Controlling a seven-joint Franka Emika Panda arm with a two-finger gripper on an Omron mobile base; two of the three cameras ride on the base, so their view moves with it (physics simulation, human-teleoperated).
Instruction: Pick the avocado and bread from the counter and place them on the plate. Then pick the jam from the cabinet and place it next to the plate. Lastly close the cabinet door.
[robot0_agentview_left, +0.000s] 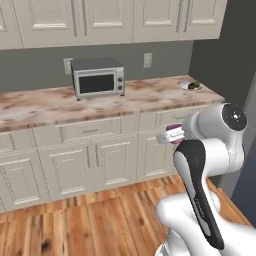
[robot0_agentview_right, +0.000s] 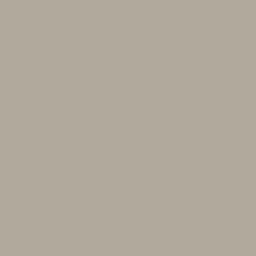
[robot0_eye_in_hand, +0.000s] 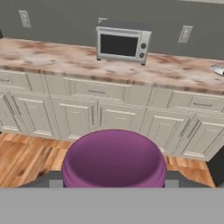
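Purple jam (robot0_eye_in_hand: 113, 158) sits clamped in the gripper (robot0_agentview_left: 172, 135), away from the counter (robot0_agentview_left: 50, 107). On the plate (robot0_agentview_left: 190, 86) at the counter's far right something green lies already. Placing jam beside it remains; cabinet (robot0_agentview_left: 110, 20) doors look shut.

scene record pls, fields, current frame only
gripper: shut on the jam, held away from the counter, out over the wood floor
jam: purple jar between the jaws, seen in the hand view and at the arm's end in the left base view
plate: far right end of the counter, with green and dark items on it
toaster oven: on the counter against the wall
wall cabinet doors in view: closed
right base view: plain flat grey
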